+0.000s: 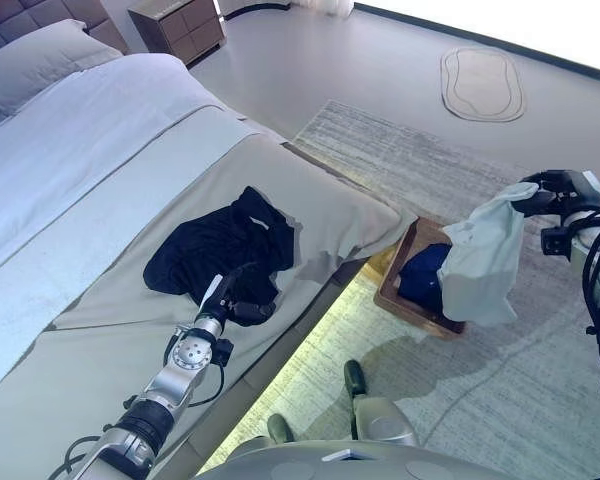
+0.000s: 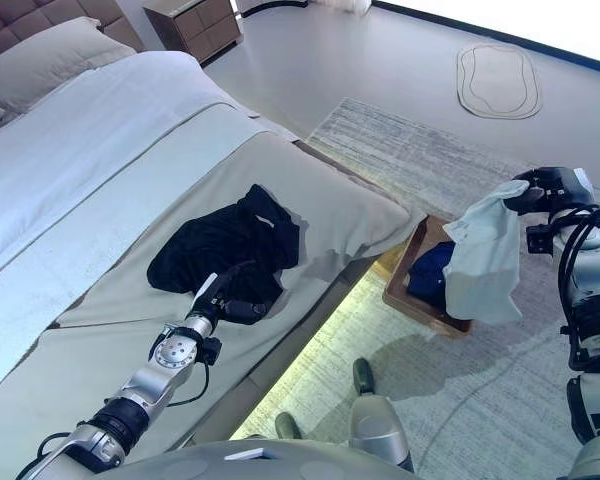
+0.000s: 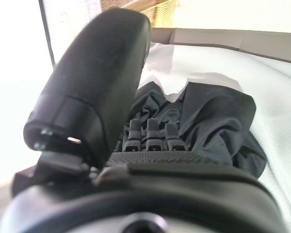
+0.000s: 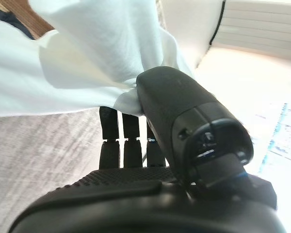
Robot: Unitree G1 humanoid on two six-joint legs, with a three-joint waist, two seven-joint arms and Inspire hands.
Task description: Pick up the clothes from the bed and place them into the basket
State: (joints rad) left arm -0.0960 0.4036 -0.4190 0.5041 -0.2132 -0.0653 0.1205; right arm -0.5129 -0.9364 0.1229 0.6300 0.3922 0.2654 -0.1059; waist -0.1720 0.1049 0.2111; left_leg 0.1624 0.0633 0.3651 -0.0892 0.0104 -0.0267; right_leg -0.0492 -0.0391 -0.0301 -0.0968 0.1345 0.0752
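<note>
Holding, right hand (image 1: 546,190): our fingers pinch the pale garment (image 1: 485,260) above the basket (image 1: 408,302).
Left hand (image 1: 242,296): our fingers are open over the dark clothes (image 1: 220,247) on the bed (image 1: 100,180).

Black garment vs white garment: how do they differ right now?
The black garment lies crumpled on the bed; the white garment hangs in the air over the basket. The black one is dark, the white one pale. The left hand hovers over the black garment's edge, its fingers open; the right hand is shut on the white one, pinching its top. Shared: both are loose cloth, and neither is in the basket yet.
</note>
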